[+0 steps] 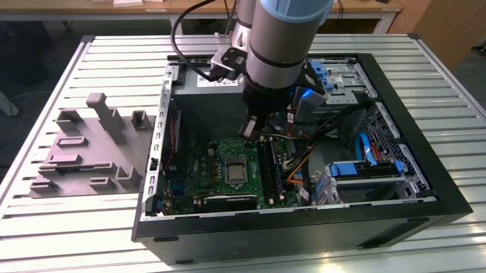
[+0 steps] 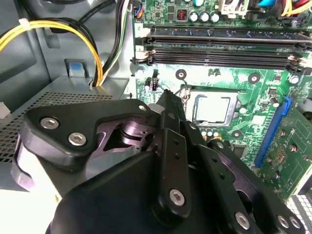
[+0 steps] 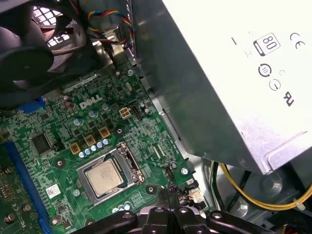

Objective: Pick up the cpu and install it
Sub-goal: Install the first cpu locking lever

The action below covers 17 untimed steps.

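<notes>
Robotics lab, slatted metal table (image 1: 91,239), opened computer case (image 1: 425,187), wooden desks behind

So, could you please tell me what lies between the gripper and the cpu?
In the first wrist view, only a short stretch of green motherboard and the metal socket frame lie between the gripper and the cpu.

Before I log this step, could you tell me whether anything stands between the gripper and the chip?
Nothing visible does. The chip lies bare in its socket on the green board, and the gripper hangs above the board.
</notes>
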### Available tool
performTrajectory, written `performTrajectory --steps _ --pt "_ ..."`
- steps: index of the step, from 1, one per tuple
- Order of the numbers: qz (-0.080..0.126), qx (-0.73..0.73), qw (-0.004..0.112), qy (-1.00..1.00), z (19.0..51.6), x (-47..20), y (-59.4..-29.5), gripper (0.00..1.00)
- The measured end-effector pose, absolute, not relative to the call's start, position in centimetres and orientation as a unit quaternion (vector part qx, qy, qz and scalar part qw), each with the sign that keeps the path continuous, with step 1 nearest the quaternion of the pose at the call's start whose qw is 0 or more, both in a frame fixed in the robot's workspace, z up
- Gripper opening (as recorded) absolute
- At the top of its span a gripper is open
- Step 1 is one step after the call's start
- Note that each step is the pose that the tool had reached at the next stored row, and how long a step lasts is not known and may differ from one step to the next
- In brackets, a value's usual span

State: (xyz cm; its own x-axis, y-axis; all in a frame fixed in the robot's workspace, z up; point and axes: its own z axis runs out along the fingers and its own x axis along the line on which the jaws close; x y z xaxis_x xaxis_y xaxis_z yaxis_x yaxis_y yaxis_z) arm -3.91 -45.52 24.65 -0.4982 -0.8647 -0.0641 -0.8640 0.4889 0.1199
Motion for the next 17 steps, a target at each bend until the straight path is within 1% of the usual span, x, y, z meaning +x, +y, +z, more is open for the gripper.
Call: performTrajectory --steps 17 --pt "-0.068 0.501 0.002 -0.863 24.57 -3.52 -44.86 0.11"
